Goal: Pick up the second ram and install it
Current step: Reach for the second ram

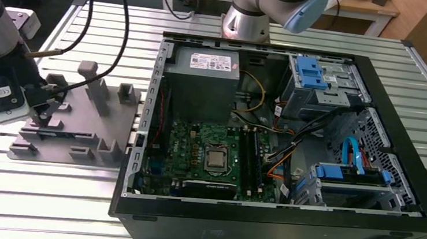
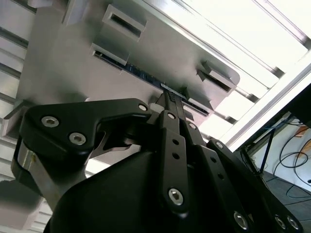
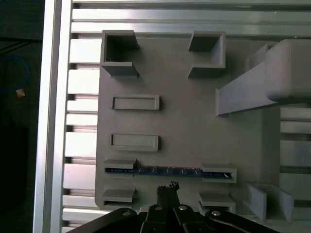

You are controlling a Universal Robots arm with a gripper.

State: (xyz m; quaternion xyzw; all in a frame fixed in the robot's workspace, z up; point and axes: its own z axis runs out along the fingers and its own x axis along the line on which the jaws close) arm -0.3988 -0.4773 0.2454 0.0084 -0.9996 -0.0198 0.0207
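Tool (image 3: 167, 188) hovers near the second ram (image 3: 165, 171) slotted in grey fixture (image 3: 180, 126).

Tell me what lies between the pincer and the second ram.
In the first wrist view, just a bare strip of the grey fixture block separates the pincer from the second ram.

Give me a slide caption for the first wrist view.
Claw close to the second ram, seated in the grey fixture.

The second ram (image 3: 167, 171) is a long, thin, dark-blue stick. It stands on its long edge in a slot of the grey fixture block (image 3: 180, 121), both ends tucked into small holders, just beside my gripper (image 3: 167, 188).
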